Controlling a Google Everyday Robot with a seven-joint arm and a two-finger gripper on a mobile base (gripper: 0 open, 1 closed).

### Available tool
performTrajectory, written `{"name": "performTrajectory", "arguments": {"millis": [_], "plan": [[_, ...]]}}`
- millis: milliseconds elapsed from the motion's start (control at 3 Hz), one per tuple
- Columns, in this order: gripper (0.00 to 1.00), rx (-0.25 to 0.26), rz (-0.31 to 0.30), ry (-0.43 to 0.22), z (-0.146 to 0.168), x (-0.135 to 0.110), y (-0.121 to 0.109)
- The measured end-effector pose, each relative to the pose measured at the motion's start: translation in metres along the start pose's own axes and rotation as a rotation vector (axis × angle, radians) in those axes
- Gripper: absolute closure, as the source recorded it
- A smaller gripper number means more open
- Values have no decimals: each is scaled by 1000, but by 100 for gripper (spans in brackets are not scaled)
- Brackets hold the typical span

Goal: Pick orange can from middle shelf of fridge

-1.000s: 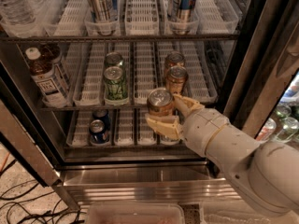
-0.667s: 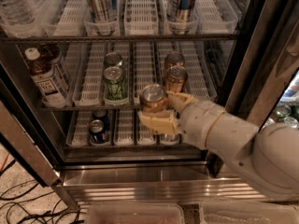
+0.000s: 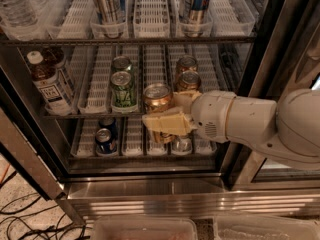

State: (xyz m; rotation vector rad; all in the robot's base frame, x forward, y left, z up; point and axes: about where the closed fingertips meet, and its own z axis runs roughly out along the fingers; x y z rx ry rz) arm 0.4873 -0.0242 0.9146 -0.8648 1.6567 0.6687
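My gripper (image 3: 167, 111) is shut on an orange can (image 3: 158, 100) and holds it upright in front of the middle shelf (image 3: 90, 113) of the fridge (image 3: 150, 184), out past the shelf's front edge. One cream finger (image 3: 167, 123) lies across the can's lower front; the other is behind the can on its right. Two more orange cans (image 3: 188, 81) stand one behind the other in the right lane of the middle shelf. My white arm (image 3: 250, 124) reaches in from the right.
Two green cans (image 3: 123, 90) stand in the lane to the left of the held can. Brown tea bottles (image 3: 47, 81) stand at the shelf's left end. Blue and silver cans (image 3: 103, 137) sit on the rack below. Tall slim cans (image 3: 107, 4) fill the rack above. Clear bins (image 3: 145, 229) lie on the floor.
My gripper has moved the orange can a little up and to the left. The can now stands clear of the two other orange cans.
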Motion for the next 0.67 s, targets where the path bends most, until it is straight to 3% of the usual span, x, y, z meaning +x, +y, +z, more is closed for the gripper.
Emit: {"name": "performTrajectory", "arguments": {"millis": [333, 667], "plan": [[100, -31, 20, 10, 1, 3, 6], [100, -31, 20, 10, 1, 3, 6]]}}
